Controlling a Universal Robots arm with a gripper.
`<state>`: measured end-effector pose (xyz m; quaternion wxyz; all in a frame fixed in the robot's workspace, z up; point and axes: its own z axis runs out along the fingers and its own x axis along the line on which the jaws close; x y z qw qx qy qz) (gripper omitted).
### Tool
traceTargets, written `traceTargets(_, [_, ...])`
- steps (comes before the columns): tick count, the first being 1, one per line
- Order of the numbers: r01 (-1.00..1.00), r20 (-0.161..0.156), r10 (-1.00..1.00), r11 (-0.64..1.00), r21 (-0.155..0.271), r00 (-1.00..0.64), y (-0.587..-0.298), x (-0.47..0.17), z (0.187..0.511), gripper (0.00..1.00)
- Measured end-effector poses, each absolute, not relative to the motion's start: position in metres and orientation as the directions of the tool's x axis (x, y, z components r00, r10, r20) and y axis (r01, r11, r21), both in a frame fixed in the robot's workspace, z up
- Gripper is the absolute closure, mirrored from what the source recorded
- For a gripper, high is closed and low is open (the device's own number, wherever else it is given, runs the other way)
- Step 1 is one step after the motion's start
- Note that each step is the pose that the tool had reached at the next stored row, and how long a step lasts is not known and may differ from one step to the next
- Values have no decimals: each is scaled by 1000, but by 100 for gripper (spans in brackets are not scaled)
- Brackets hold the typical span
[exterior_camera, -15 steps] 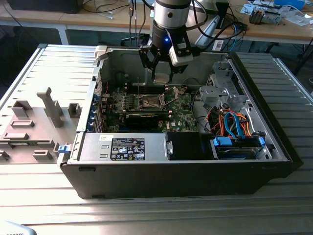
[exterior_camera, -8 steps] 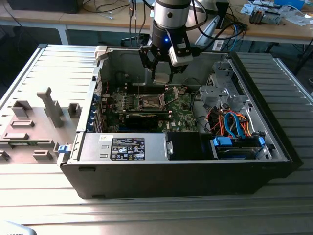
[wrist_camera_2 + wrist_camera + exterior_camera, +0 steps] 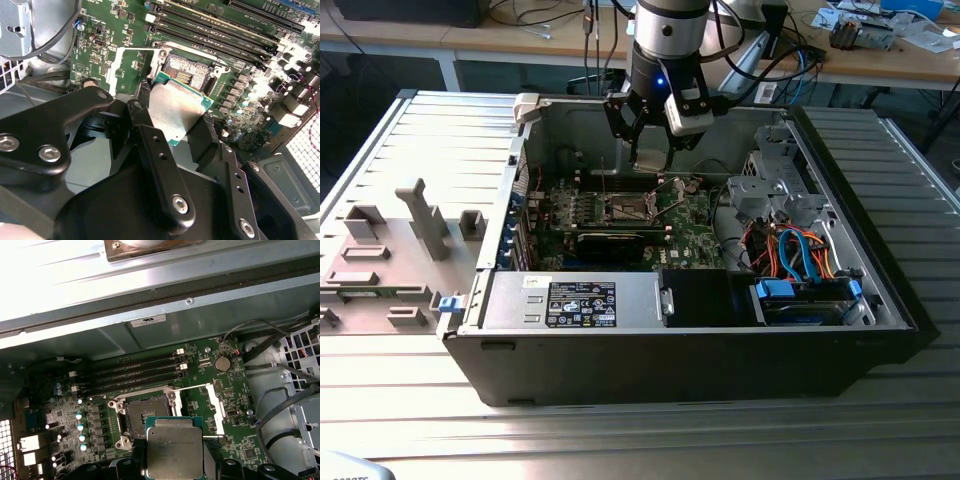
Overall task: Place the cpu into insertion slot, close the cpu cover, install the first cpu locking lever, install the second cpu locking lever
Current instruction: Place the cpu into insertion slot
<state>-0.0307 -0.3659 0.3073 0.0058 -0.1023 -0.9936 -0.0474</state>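
None of the four steps is finished: the gripper [image 3: 172, 120] grips the cpu [image 3: 174, 447] by its edges above the green motherboard [image 3: 240, 445], close to the empty insertion slot [image 3: 146, 412] at its middle, whose cpu cover [image 3: 215, 407] lies swung open beside it.

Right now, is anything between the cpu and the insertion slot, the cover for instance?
Nothing visible. The gripper holds the cpu just short of the insertion slot, which lies uncovered; the cpu cover is swung open beside it.
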Motion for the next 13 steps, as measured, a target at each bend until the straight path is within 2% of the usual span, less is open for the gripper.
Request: traceTargets(13, [211, 21, 210, 973, 93, -978, -366, -31, 307, 46])
